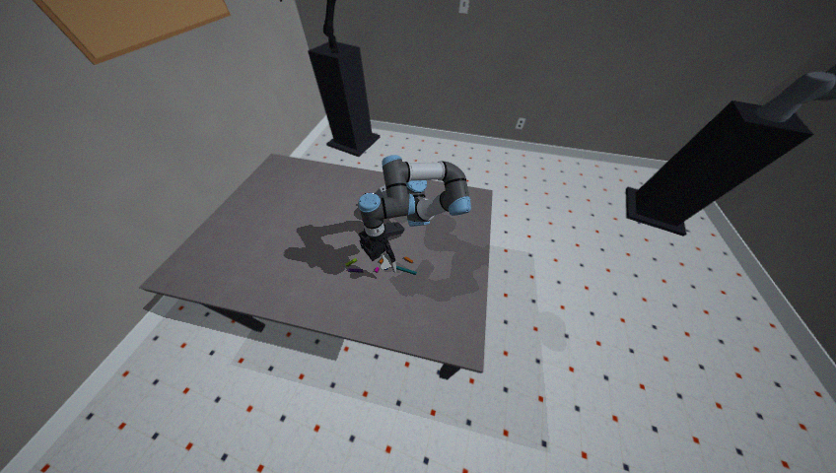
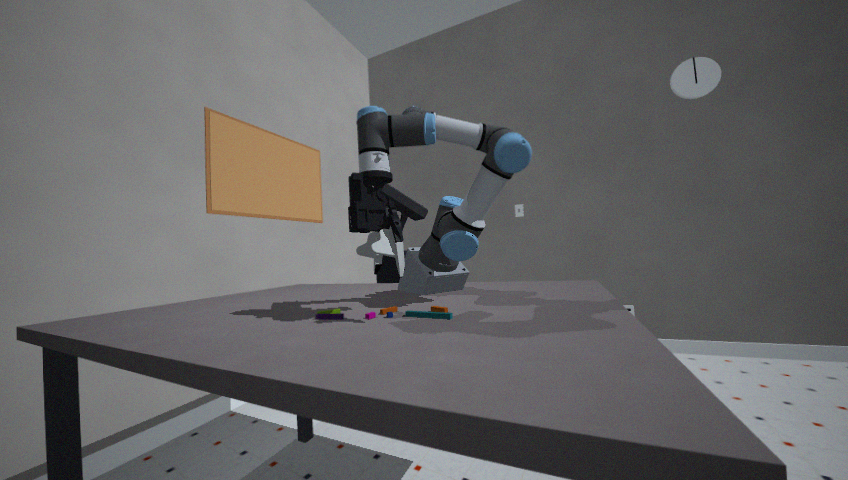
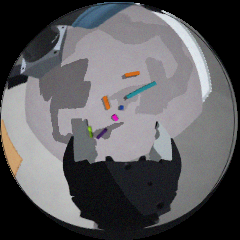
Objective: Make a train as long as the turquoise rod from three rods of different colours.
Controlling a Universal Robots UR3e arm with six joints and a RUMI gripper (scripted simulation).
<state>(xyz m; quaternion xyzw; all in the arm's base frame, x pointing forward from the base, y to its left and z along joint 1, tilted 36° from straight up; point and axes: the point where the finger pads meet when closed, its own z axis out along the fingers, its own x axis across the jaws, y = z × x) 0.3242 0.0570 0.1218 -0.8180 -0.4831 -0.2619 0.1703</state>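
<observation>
My gripper (image 1: 389,268) (image 2: 388,273) (image 3: 122,120) is open and empty, above the table among the rods. The turquoise rod (image 1: 406,270) (image 2: 428,314) (image 3: 141,90) lies flat. One orange rod (image 1: 408,259) (image 2: 439,309) (image 3: 132,74) lies behind it; another orange rod (image 2: 388,310) (image 3: 106,103) lies left of it. A blue rod (image 2: 389,315) (image 3: 121,107) lies between that one and the turquoise rod's end. A magenta rod (image 1: 377,269) (image 2: 370,315) (image 3: 115,117) lies near blue. A purple rod (image 1: 355,270) (image 2: 329,317) (image 3: 102,133) and a lime rod (image 1: 350,261) (image 2: 328,311) (image 3: 90,131) lie at the left, apart and angled. Fingers hide blue in the top view.
The rods lie on a grey-brown table (image 1: 245,234) (image 2: 357,356). The arm's base (image 2: 434,282) stands behind the rods. Arm shadows cross the table around them. Dark pedestals (image 1: 346,94) (image 1: 698,164) stand on the floor beyond the table.
</observation>
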